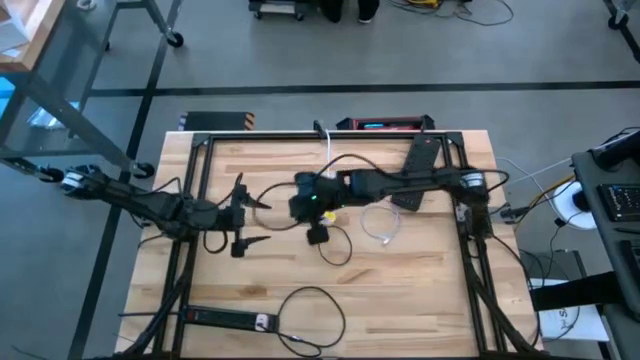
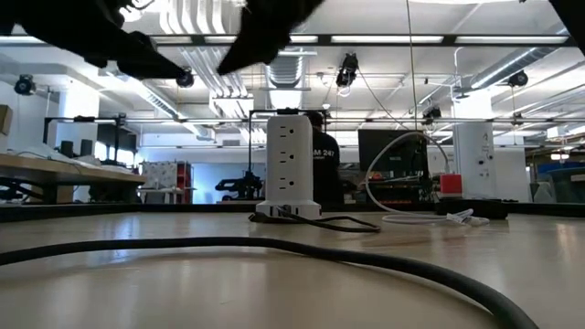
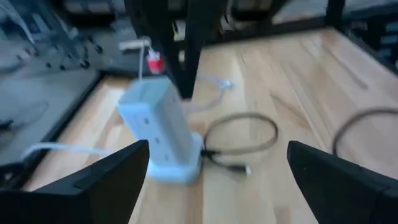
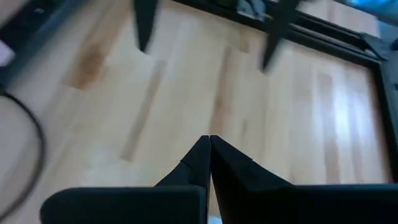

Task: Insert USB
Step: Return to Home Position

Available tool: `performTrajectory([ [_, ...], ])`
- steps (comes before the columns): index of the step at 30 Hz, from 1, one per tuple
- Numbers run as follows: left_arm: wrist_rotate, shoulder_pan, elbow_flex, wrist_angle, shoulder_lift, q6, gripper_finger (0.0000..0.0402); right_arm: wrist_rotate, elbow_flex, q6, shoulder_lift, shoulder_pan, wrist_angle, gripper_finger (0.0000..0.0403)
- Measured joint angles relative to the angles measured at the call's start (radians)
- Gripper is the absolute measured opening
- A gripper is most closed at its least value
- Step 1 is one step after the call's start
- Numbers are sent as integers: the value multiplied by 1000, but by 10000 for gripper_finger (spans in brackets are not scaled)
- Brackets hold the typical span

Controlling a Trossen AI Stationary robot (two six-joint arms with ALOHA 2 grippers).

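Facing inward: left jaws spread, right jaws pinched

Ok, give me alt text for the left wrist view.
A white outlet tower stands on the wooden table, with a dark cable looped at its base. The left claw is open and empty in the foreground.

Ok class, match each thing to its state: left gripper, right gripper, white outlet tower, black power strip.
Things:
1. left gripper
2. right gripper
3. tower
4. strip

States:
a. lies flat by the table's edge
b. open
c. stands upright
d. shut

Pairs: 1-b, 2-d, 3-c, 4-a.
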Motion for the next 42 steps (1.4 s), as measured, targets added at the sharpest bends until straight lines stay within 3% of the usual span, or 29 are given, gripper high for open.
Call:
performTrajectory([
  [6, 9, 40, -74, 141, -12, 32, 375, 2, -295, -7, -157, -62, 222, 0],
  [18, -9, 107, -86, 135, -148, 22, 381, 5, -811, -3, -581, -102, 547, 0],
  [23, -34, 107, -88, 20, -292, -28, 372, 12, -1005, 73, -751, -101, 572, 0],
  [31, -34, 110, -181, 59, -519, -21, 367, 14, -1292, 156, -1020, -101, 738, 0],
  [42, -34, 113, -378, 249, -597, -47, 383, 13, -1634, 286, -1435, -141, 788, 0],
])
